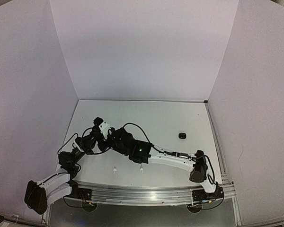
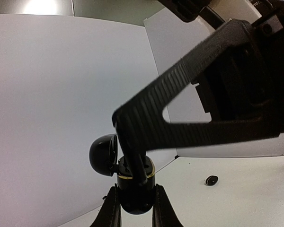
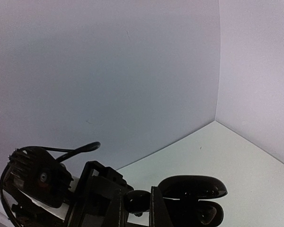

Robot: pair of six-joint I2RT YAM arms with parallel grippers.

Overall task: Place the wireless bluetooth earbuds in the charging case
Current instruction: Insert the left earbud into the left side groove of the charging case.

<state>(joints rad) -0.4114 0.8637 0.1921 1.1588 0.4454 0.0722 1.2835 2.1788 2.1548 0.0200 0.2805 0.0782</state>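
Ribbed matte finger (image 2: 180, 109) of the right gripper (image 3: 137, 195) — pinched on a glossy black earbud (image 3: 137, 202) — touches the round, gold-rimmed charging case (image 2: 132, 203), lid open, clamped in the left gripper (image 2: 136, 194).

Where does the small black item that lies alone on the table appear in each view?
Top external: the item lies right of centre on the table.
Left wrist: low right, beyond the case.
Right wrist: not in it.
Shared landmark: that open case, in the left end effector; it is low right in the right wrist view.
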